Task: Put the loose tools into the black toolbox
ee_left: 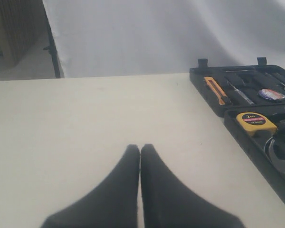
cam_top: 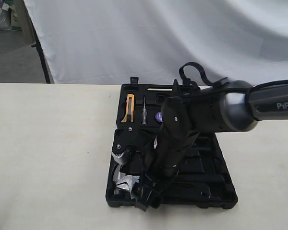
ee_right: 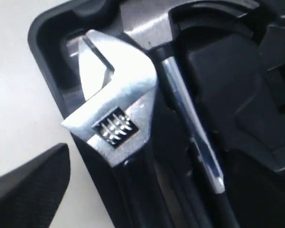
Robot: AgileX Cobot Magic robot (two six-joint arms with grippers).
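L gripper [ee_left: 140,148] pinched shut on nothing over bare table [ee_left: 85,109], then adj. wrench [ee_right: 116,95] & hammer [ee_right: 190,128] side by side in front-left corner of black toolbox [cam_top: 225,199], R gripper [cam_top: 146,194] spread wide just above, empty.

The right arm [cam_top: 278,103] reads "PiPE"; the tape measure [ee_left: 255,122] reads "2m".

I have a pale cream table [cam_top: 48,143] in front of me, flat and matte. The black toolbox [cam_top: 218,189] lies open directly on it, a little right of the middle in the exterior view, with broad tabletop showing to its left.
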